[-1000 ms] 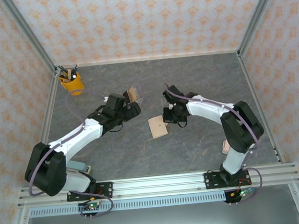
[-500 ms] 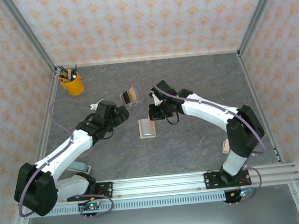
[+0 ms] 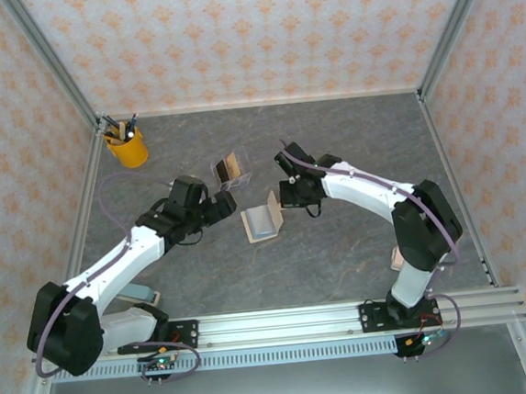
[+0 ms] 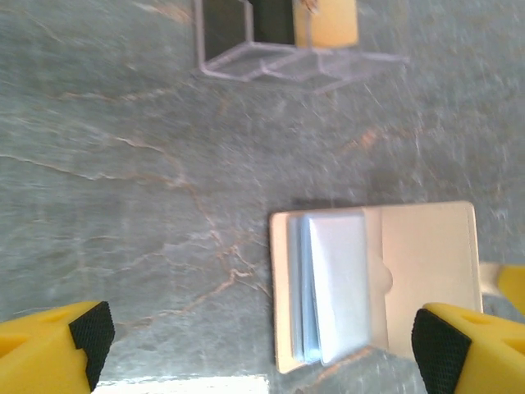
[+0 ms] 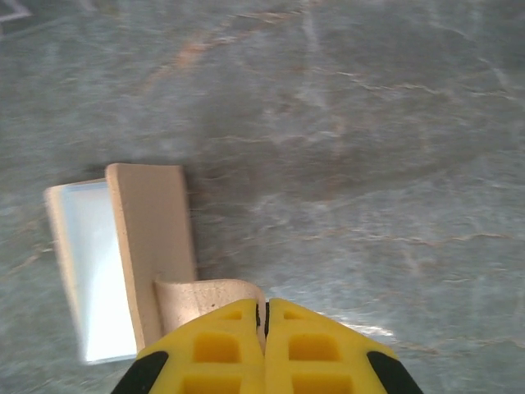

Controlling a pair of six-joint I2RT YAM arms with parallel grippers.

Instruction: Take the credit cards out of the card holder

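Note:
The tan card holder (image 3: 263,221) lies open mid-table, its blue-grey inner leaves (image 4: 336,287) showing. Its flap (image 5: 152,246) stands up, lifted by the small tab (image 5: 205,295). My right gripper (image 5: 262,316) is shut on that tab, just right of the holder (image 3: 288,198). My left gripper (image 3: 222,206) hovers left of the holder with its yellow fingers (image 4: 57,345) wide open and nothing between them. The holder (image 4: 373,279) sits toward the right finger. Two credit cards, one dark (image 4: 271,20) and one tan (image 4: 332,20), stand in a clear acrylic stand (image 3: 230,169).
A yellow cup of pens (image 3: 127,146) stands at the back left corner. The acrylic stand (image 4: 279,57) is just beyond the left gripper. A flat grey-blue item (image 3: 135,293) lies by the left arm's base. Bare grey marble stretches across the right and front.
The right gripper dragged the closed holder leftward, then lifted its tab so the flap opened. The left arm drew back from the stand and turned toward the holder.

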